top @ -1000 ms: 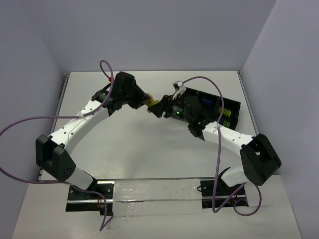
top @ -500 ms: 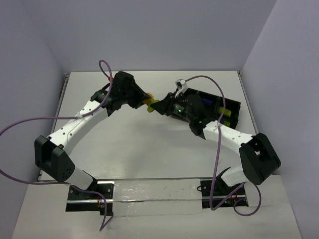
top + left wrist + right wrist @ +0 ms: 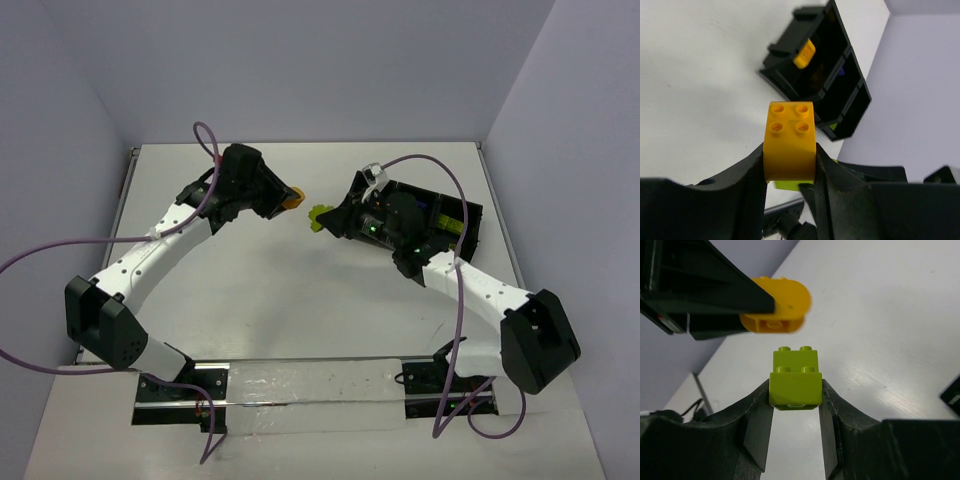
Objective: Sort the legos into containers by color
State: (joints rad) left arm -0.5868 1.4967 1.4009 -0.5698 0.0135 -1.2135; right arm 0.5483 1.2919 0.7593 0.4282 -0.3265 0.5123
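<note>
White tabletop (image 3: 300, 290) lies under both arms, and the change sits right at the fingertips. A moment ago the two grippers met nose to nose with an orange-yellow brick and a lime green brick pressed together between them. Now they have drawn apart and each carries its own piece.

The left gripper (image 3: 790, 162) is clamped on the orange-yellow brick (image 3: 790, 145), studs pointing back towards the wrist. The right gripper (image 3: 796, 397) is clamped on the lime green brick (image 3: 795, 382). From the right wrist, the orange-yellow piece hangs just ahead of and above the green one, with a clear gap between them.

By the look of it, a stuck pair has been pulled in two, so each colour can now go to its own compartment; neither brick is dropped yet.

Further ahead of the left gripper stands the black tray (image 3: 782, 80). Its nearest section already holds an orange-yellow brick (image 3: 805, 53), the middle one shows a blue-purple speck, and the farthest shows a bit of lime. From above, the tray lies just behind the right gripper's wrist, so the green brick has the shorter trip.

Beyond that the tabletop runs matte and pale to plain lilac walls (image 3: 320, 70) on three sides.
</note>
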